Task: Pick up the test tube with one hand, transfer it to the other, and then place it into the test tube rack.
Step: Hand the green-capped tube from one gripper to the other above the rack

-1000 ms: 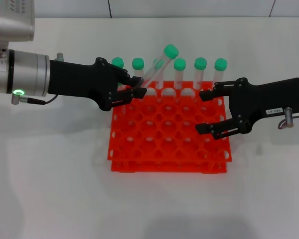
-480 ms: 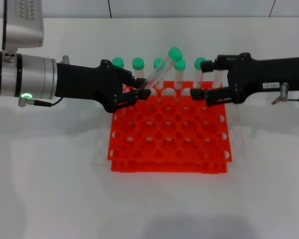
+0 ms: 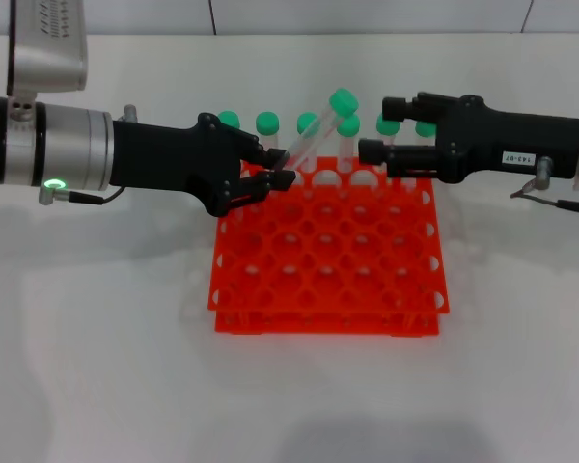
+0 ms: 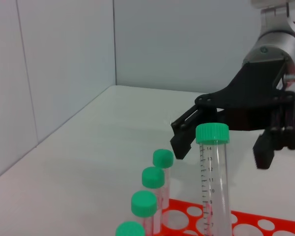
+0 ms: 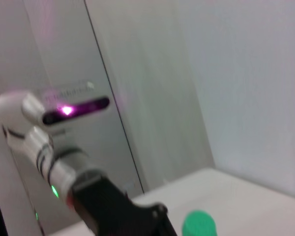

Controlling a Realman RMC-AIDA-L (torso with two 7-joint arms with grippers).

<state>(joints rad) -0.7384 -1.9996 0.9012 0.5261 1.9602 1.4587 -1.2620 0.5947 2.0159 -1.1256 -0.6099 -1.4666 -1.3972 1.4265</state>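
Nearest in the head view: bright orange-red test tube rack (image 3: 328,260), two tiers, grid of round holes, resting on white table (image 3: 106,367). Along its far row, other green-capped tubes (image 3: 267,123) standing upright.

Above the rack's far left part: slim clear test tube (image 3: 309,140) with round green screw cap, tilted, cap end leaning toward the right arm and raised above the standing caps. Lower end pinched in the left gripper (image 3: 270,177), fingers clamped around it. Printed graduation marks readable along the tube (image 4: 212,187) in the left wrist view; lower end cut off by the frame edge there.

Right gripper (image 3: 374,133), black with small white label, level with the tube's cap and just beside it, fingers spread apart and holding nothing. Two standing tubes partly hidden behind it.

Right wrist view blurred: a green cap (image 5: 199,224), the dark left gripper body and the white and silver left arm with a purple light discernible.
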